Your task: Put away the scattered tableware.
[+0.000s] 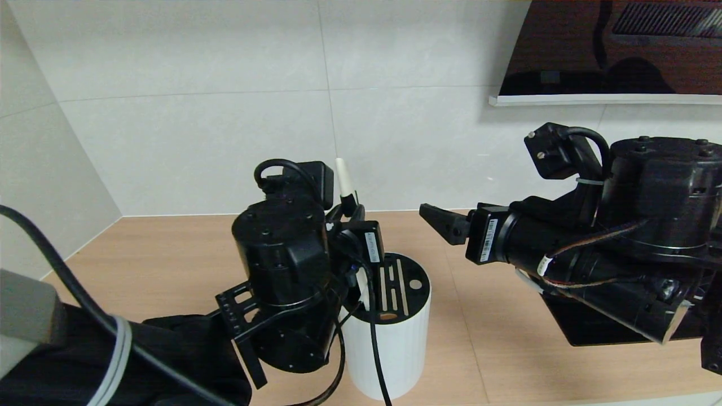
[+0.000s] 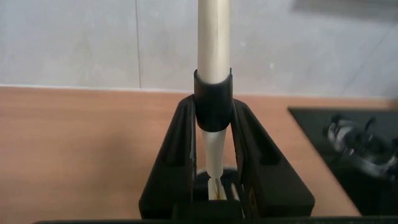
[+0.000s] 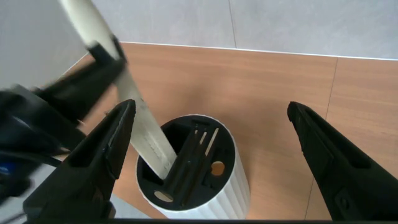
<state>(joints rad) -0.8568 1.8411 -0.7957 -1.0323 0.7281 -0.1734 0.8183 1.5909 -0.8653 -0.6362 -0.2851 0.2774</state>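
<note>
Gripping the knife (image 2: 214,37) by the black collar below its pale handle, the left gripper (image 2: 214,115) stands clenched above the white knife block (image 1: 395,338) on the wooden counter (image 1: 169,254). The knife's long axis runs close to upright with a slight lean, handle up and blade (image 3: 146,143) down. The blade's lower end is already inside an opening at the left side of the block's slotted top (image 1: 395,282). The coming move seems to turn on that line: the knife probably has to sink along its own axis, in step with the slot. To the right, the right gripper (image 1: 445,223) hangs with jaws spread wide and empty, near the block yet apart from it, beside a black cooktop (image 1: 592,332)
</note>
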